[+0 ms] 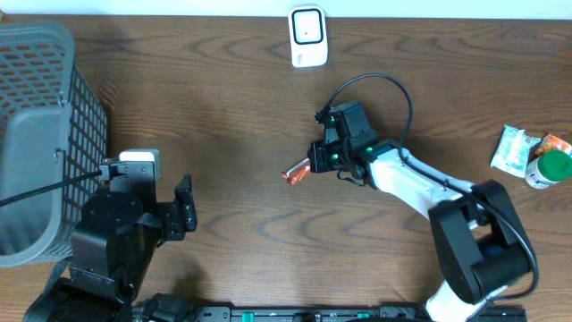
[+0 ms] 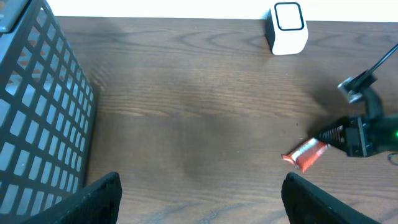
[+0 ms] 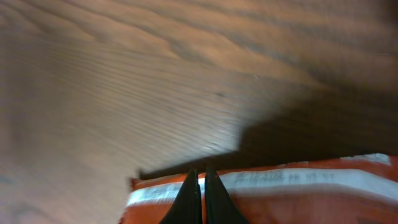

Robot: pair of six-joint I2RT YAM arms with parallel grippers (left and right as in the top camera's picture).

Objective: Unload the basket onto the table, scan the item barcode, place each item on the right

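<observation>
The item is a red-orange packet (image 1: 298,172) with a white printed strip, at the table's middle. In the right wrist view the packet (image 3: 298,186) fills the bottom edge and casts a shadow on the wood below it. My right gripper (image 1: 315,164) is shut on the packet's edge, its dark fingertips (image 3: 194,186) pinched close together. The left wrist view shows the packet (image 2: 306,153) sticking out leftward from the right gripper (image 2: 336,134). A white scanner (image 1: 307,36) stands at the table's far edge. My left gripper (image 1: 185,207) stands open over bare wood at the near left, holding nothing.
A grey mesh basket (image 1: 36,134) fills the left side, close beside the left arm. At the far right lie a white and green packet (image 1: 512,148) and a green-lidded container (image 1: 550,168). The right arm's black cable (image 1: 393,89) loops above it.
</observation>
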